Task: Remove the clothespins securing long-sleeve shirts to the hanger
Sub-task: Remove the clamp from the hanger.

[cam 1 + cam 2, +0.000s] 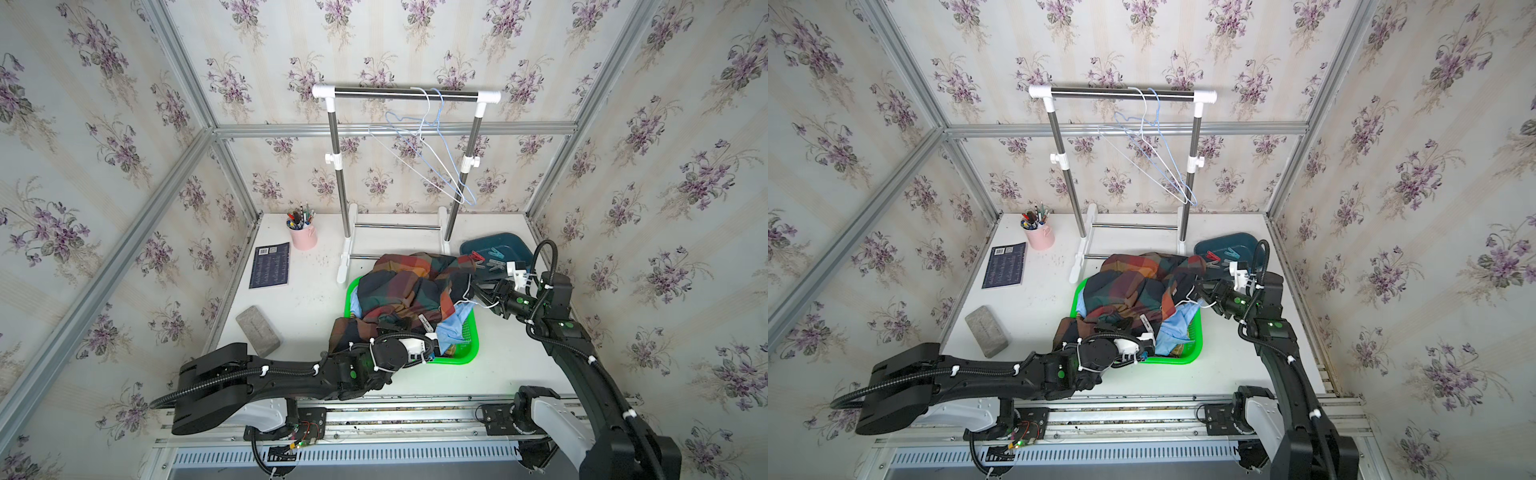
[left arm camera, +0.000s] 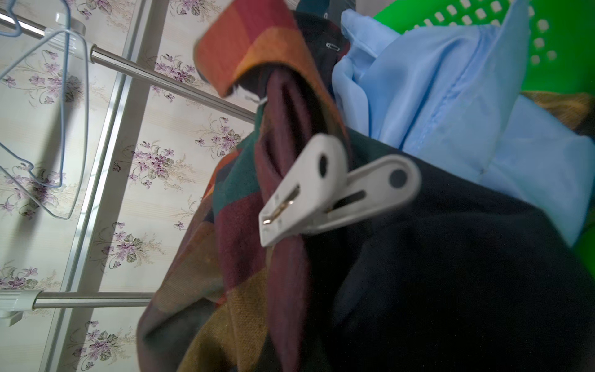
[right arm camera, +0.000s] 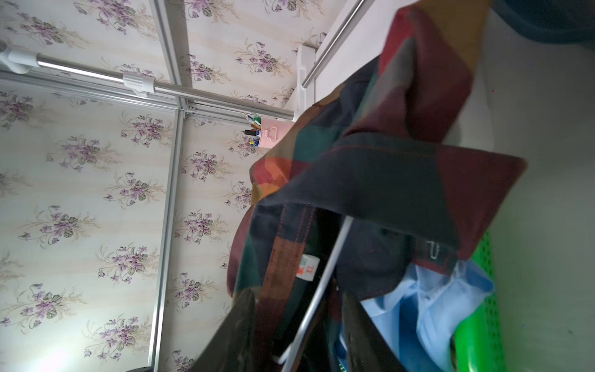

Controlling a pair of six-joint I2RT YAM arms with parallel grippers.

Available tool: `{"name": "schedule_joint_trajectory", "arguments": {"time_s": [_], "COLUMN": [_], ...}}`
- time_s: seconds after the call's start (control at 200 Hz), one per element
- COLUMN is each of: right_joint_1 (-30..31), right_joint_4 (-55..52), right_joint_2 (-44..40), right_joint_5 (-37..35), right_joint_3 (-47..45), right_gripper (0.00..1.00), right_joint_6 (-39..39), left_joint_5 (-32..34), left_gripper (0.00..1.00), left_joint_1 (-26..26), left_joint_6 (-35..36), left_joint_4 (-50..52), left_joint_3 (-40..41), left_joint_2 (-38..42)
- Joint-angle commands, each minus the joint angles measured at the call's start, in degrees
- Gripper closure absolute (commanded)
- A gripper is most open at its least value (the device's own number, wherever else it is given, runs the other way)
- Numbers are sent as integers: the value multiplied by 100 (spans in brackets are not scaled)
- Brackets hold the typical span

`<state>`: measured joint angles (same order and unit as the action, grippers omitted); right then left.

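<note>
Dark plaid shirt [image 1: 407,286] heaped over blue shirt [image 1: 451,332], white clothespin [image 2: 322,193] clipped on it

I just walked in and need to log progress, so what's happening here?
A two-armed robot is unpinning shirts heaped in a green basket. The right gripper has its jaws open around the white hanger wire poking from the dark plaid shirt at its collar. The left gripper is shut at the basket's front, near a white clothespin clipped on that shirt. A red clothespin and a teal clothespin lie in the blue tray.
</note>
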<state>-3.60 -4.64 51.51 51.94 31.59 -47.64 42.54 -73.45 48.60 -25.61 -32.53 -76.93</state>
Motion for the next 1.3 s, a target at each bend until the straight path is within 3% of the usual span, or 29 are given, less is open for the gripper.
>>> {"name": "schedule_joint_trajectory", "arguments": {"time_s": [0.0,0.215,0.33,0.515,0.59,0.884,1.294], "right_joint_1": [-1,-100,-435,-720,-721,-590,-124], "right_joint_4": [-889,-965,-982,655,936,-523,-1444], "right_joint_2": [-116,-166,-254,-226,-106,-202,-1087], "right_joint_5": [-54,-14,67,219,112,-74,-560], "right_joint_3": [35,84,36,-367,-279,522,-176], "right_gripper": [38,30,25,22,21,24,39], "right_joint_6": [248,211,126,-1164,-1342,-501,-395], "left_joint_5": [-129,-44,-31,-128,-118,62,127], "left_gripper": [100,100,100,100,100,100,100], "left_joint_1": [6,50,74,72,70,94,126], "left_joint_6": [-3,-42,-65,-91,-103,-52,-119], "left_joint_4": [-357,-331,-349,-361,-360,-416,-437], "left_joint_3": [-82,-83,-70,-40,-21,-222,-325], "left_joint_2": [-22,-19,22,134,176,-226,-314]}}
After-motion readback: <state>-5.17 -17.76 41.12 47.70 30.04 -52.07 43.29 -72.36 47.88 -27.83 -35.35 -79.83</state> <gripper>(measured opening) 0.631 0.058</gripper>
